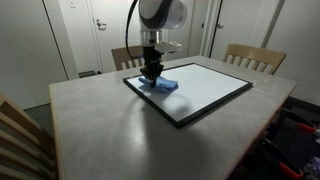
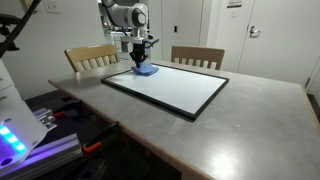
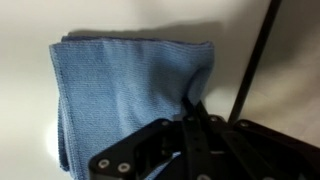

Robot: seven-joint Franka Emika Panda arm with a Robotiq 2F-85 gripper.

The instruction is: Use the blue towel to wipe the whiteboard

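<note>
The blue towel [image 1: 165,85] [image 2: 147,71] lies flat on the whiteboard [image 1: 207,88] [image 2: 172,90], in the corner of the board closest to one of the wooden chairs [image 2: 90,57]. It covers only a small patch of the glossy white surface, and the rest of the board shows bare inside its thin black frame.

The hand [image 1: 152,72] [image 2: 139,63] is down on the towel, on the part of the cloth nearest that corner of the whiteboard, with the arm [image 1: 160,14] rising straight above it. In the wrist view the towel [image 3: 125,90] fills much of the picture as a folded blue square with the white of the board [image 3: 120,18] beyond its far edge. There the hand [image 3: 195,108] has its fingers drawn together into one narrow dark bar pressed into the cloth, and the fabric puckers into a crease where they meet, so the hand looks closed and pinching the towel. A thin dark line slants past just beside the towel in that view; I cannot tell what it is.

The whiteboard sits on a grey counter [image 1: 110,135] [image 2: 250,125], set roughly parallel to the counter's edges. A second chair [image 2: 197,57] stands along an adjacent side of the counter past the board, and pale doors [image 1: 95,30] stand well beyond it.
</note>
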